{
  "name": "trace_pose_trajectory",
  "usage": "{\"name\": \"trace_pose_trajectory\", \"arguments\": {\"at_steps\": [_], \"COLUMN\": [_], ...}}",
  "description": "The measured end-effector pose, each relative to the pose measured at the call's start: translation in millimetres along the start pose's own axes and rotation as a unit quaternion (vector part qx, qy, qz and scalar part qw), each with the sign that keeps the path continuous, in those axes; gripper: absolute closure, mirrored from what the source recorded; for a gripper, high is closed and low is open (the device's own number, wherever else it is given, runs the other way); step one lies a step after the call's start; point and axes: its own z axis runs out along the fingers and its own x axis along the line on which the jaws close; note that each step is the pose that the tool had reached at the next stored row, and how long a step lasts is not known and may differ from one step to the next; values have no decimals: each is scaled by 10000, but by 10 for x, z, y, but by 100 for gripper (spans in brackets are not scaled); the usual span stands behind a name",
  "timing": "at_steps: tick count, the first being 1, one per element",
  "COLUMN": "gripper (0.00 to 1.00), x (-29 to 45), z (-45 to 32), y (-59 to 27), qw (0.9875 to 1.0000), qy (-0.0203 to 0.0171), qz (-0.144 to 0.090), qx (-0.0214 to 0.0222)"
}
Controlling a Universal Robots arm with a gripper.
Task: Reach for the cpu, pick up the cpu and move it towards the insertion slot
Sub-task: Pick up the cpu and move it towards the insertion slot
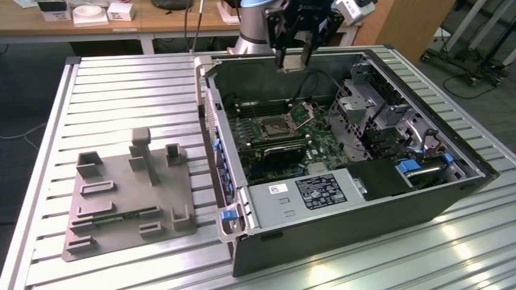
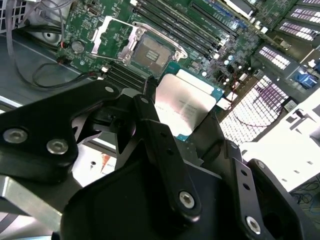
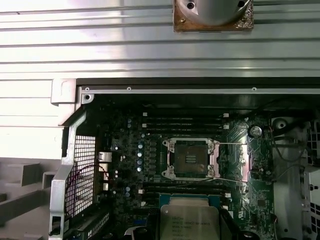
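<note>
My gripper hangs above the back of the open computer case, shut on the cpu, a flat silvery square with a thin green rim. Black fingers clamp its opposite edges. In the first wrist view the cpu sits just short of the insertion slot, separated from it by a row of memory slots. The insertion slot has a dark centre in a shiny metal frame, and its hinged plate stands raised open. In the exterior view the insertion slot lies on the motherboard below and in front of the gripper.
Inside the case, a metal drive cage and loose black cables flank the motherboard. A power supply sits at its near end. On the exterior view's left, a grey fixture tray with upright blocks rests on the ribbed aluminium table. The arm's base stands behind the case.
</note>
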Motion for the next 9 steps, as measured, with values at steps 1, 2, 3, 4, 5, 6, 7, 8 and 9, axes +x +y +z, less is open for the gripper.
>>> {"name": "trace_pose_trajectory", "arguments": {"at_steps": [1, 2, 3, 4, 5, 6, 7, 8, 9], "gripper": [46, 46, 46, 46, 46, 46, 46, 46, 46], "x": [-4, -9, -12, -14, -16, -18, -18, -19, -19], "z": [1, 2, 2, 1, 1, 2, 2, 2, 2], "y": [5, 8, 10, 10, 11, 11, 11, 11, 11], "qw": [10000, 10000, 10000, 10000, 10000, 10000, 10000, 10000, 10000], "qy": [0, 0, 0, 0, 0, 0, 0, 0, 0], "qz": [0, 0, 0, 0, 0, 0, 0, 0, 0], "qx": [0, 0, 0, 0, 0, 0, 0, 0, 0]}}
